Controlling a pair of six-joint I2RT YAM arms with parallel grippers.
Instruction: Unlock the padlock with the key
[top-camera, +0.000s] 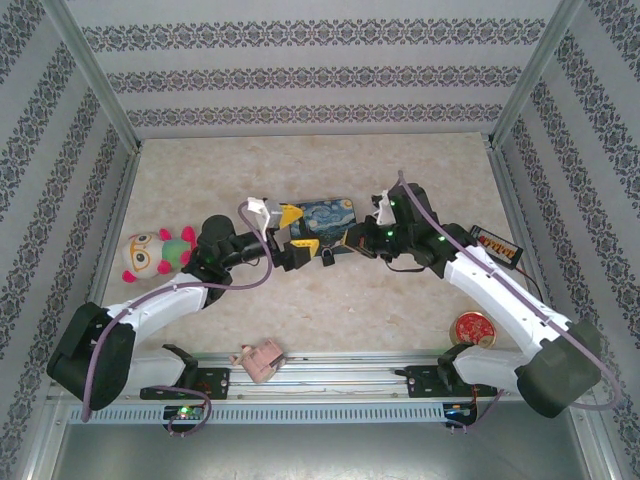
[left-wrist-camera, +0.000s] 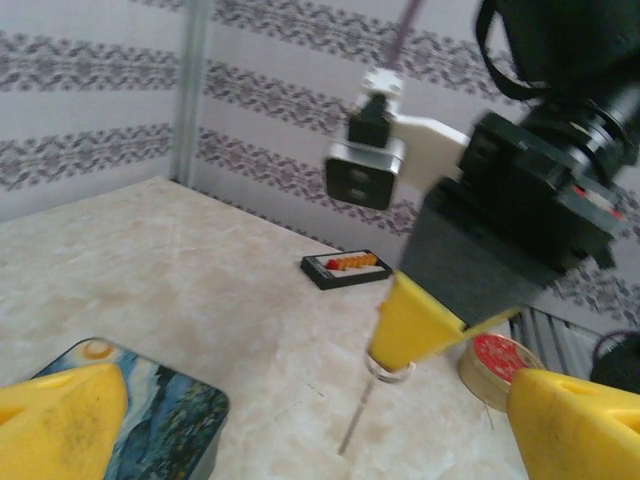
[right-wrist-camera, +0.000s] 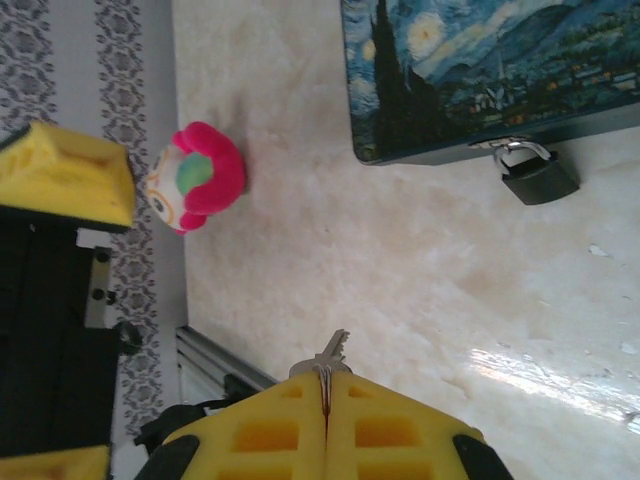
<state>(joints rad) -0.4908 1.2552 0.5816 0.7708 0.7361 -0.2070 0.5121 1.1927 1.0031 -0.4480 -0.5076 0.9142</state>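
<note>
Padlock (right-wrist-camera: 538, 178) touching tin (right-wrist-camera: 500, 70) | right claw (right-wrist-camera: 325, 382) pinches key (right-wrist-camera: 335, 350) | left claw (top-camera: 297, 228) wide | plush toy (right-wrist-camera: 195, 175) aside

The padlock (right-wrist-camera: 541, 180), a small near-black block with a thin silvery shackle, was seen at the upper right of the right wrist view. It was laid flat on the marbled tabletop (right-wrist-camera: 400, 300), its shackle hooked at the lower edge of the blue painted tin (right-wrist-camera: 480, 70). The key (right-wrist-camera: 335, 350), silvery, was pinched at bottom centre between the closed fingers of the right gripper (right-wrist-camera: 325, 385). Its blade and part of its bow were left projecting, well apart from the padlock.
</note>
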